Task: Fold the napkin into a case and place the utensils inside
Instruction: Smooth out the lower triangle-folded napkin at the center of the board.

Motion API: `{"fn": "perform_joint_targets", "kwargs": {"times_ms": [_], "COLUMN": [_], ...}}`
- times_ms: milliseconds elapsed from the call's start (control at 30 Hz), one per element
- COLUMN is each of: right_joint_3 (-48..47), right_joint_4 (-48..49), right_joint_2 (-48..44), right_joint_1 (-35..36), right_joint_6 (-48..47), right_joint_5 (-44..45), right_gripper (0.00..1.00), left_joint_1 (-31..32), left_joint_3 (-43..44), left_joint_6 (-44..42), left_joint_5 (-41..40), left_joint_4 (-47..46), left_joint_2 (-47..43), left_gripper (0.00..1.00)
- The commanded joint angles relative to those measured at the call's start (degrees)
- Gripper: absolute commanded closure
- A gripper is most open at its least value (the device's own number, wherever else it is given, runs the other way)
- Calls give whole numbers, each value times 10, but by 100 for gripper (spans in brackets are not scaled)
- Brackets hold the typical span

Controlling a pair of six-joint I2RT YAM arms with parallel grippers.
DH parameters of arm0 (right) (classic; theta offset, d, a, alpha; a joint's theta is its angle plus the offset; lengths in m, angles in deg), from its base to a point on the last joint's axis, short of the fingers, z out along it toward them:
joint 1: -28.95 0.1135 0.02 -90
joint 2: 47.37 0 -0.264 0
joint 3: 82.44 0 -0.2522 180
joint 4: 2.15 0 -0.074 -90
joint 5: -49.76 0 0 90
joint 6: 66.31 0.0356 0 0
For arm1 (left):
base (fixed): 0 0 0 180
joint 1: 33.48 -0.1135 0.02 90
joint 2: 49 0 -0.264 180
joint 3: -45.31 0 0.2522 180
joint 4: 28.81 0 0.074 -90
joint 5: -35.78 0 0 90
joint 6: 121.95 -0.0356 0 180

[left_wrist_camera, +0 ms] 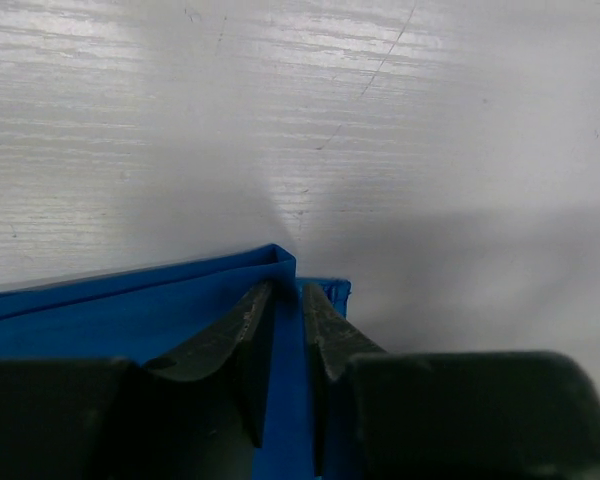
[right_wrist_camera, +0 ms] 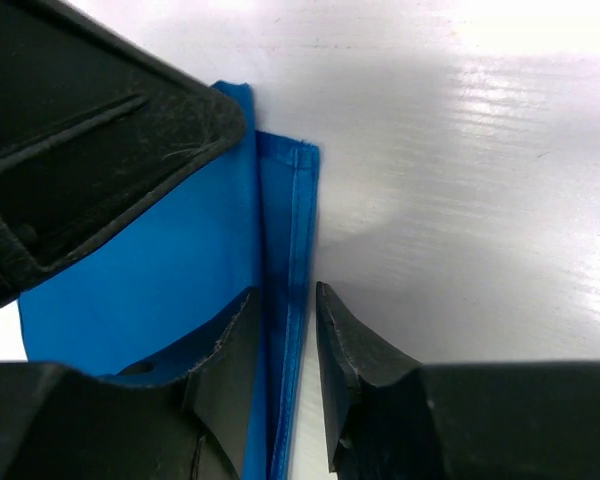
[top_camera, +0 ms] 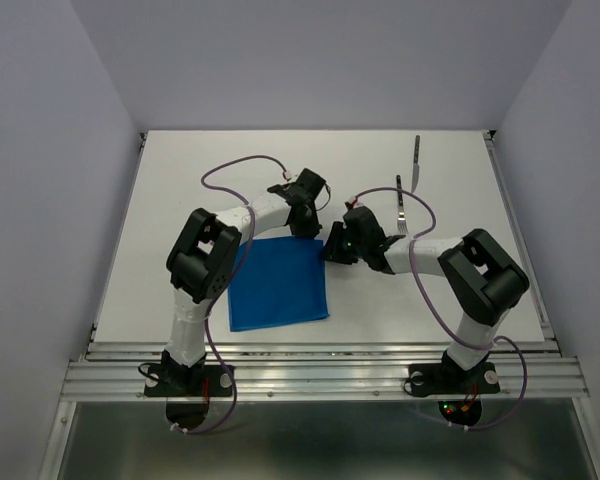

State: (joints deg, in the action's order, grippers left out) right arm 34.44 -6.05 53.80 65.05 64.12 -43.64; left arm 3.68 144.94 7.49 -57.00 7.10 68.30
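White counter [top_camera: 180, 170] runs between pale lavender walls [top_camera: 40, 150], lit evenly from above. At its near edge a ribbed metal rail [top_camera: 320, 372] carries the two arm bases, the left base [top_camera: 185, 380] and the right base [top_camera: 455, 378], well apart.

Just past the rail, the napkin [top_camera: 278, 285] lies flat on the counter between the two arms as a rough square, slightly skewed. It looks doubled: the wrist views show one blue layer lying over another, with a stitched hem along the lower one.

Both arms bend inward and meet at the napkin's far right corner. The right end effector [top_camera: 330, 250] comes in from the right side. In its wrist view its fingers [right_wrist_camera: 350, 350] stand apart on either side of the hemmed edge, the cloth against one finger and a sliver of white counter showing beside the other. The left end effector [top_camera: 307, 230] sits at the far edge, close to the right one. Its fingers [left_wrist_camera: 242, 330] are nearly together with a strip of blue filling the narrow gap; whether they actually pinch the cloth I cannot tell.

Beyond them, to the right, the fork [top_camera: 403, 208] lies on bare counter, clear of the napkin. Farther back, the knife [top_camera: 417, 160] lies near it, also lengthwise. A purple cable [top_camera: 225, 175] loops over the left arm.
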Motion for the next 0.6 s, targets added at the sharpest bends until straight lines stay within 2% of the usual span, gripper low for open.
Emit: {"fn": "perform_joint_targets", "kwargs": {"times_ms": [0, 100, 567], "right_joint_3": [-13, -18, -79], "right_joint_4": [-7, -7, -47], "right_joint_2": [17, 19, 67], "right_joint_1": [-12, -23, -28], "right_joint_6": [10, 11, -28], "right_joint_5": [22, 26, 30], "right_gripper": [66, 66, 66], "left_joint_1": [2, 2, 1], "left_joint_3": [25, 22, 26], "left_joint_6": [-3, -4, -9], "left_joint_5": [-7, -7, -12], "left_joint_4": [7, 7, 12], "left_joint_2": [7, 13, 23], "left_gripper": [75, 88, 100]}}
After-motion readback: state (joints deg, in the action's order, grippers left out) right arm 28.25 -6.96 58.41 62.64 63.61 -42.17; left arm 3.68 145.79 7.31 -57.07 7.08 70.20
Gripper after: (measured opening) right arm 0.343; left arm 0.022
